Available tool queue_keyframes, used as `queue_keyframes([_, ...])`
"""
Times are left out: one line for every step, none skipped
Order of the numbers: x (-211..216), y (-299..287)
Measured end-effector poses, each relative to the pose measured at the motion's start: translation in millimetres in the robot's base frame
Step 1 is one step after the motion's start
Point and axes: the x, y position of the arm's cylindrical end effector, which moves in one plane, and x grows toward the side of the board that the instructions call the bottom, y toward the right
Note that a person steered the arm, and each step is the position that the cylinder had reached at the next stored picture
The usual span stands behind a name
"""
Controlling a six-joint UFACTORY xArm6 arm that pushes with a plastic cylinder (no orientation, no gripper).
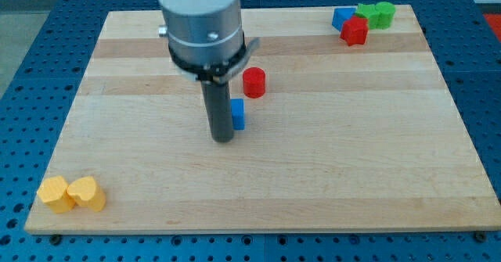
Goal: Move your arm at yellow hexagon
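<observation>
Sitting well bottom-left of my tip (223, 139): yellow hexagon (55, 193)

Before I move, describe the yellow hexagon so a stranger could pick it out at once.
Find the wooden board and go to its corner at the view's bottom left. Two yellow blocks touch there; the yellow hexagon is the left one, flat-sided, while the yellow heart beside it has a notched top.

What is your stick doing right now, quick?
My tip: holding nothing, it only pushes; it sits beside the blue block, far from the yellow hexagon.
</observation>
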Motion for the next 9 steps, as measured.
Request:
queue_keyframes([-32.2, 0.7])
queue_keyframes([-34.0, 0.7])
queue_keyframes([-19.2, 0.7])
queue_keyframes([-19.2, 0.6])
queue_keyframes([-18.7, 0.1])
queue_keyframes([-13.7, -4.3])
queue_keyframes([12.1, -4.6])
queue_keyframes([36.7, -18.5])
queue_keyframes([36.7, -102.5])
